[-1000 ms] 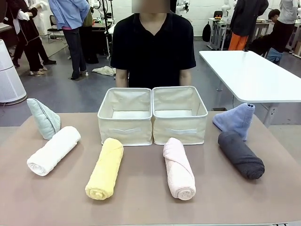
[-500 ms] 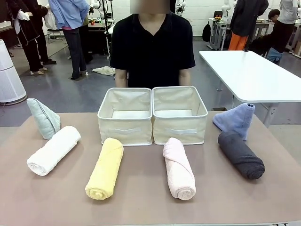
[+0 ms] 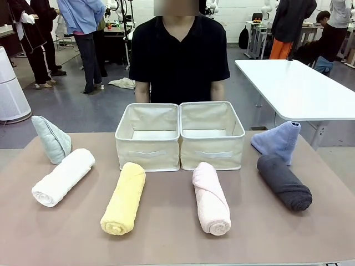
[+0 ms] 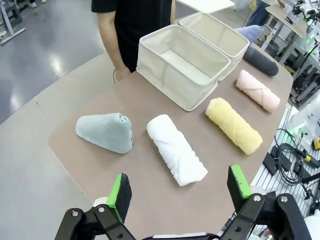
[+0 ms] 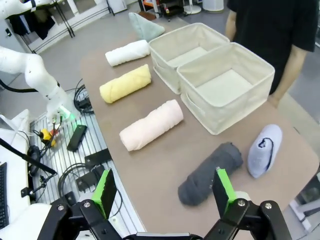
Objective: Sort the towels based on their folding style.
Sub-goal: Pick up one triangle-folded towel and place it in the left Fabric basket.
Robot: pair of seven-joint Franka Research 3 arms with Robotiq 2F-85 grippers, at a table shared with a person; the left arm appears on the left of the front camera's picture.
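The workshop behind the table (image 3: 166,249) is staying busy, and over the last second only the people far back are shifting. The person (image 3: 180,55) at the far edge is standing with arms down, and nothing on the table is moving. I am taking that to mean the sorting is not yet starting: both bins are sitting empty and all six towels are lying out.

The left bin (image 3: 147,154) and right bin (image 3: 212,154) are sitting side by side, touching, at the middle of the far edge. Four rolls are lying in a row toward the near edge:
- the white roll (image 3: 62,177) by the left edge
- the yellow roll (image 3: 123,198) just in front of the left bin
- the pink roll (image 3: 211,198) just in front of the right bin
- the grey roll (image 3: 284,182) by the right edge

The mint cone (image 3: 51,138) is sitting near the far-left corner, just beside the white roll. The blue cone (image 3: 277,141) is sitting near the far-right corner, against the grey roll.

The left gripper (image 4: 179,187) is hovering high over the table's left end, jaws spread wide and gripping nothing. The right gripper (image 5: 164,187) is doing the same over the right end.

Bare table is showing between the rolls and along the near edge, so each roll is looking open to a straddle from above. The cones are crowding the side edges and their neighbouring rolls, so they are probably leaving less room.
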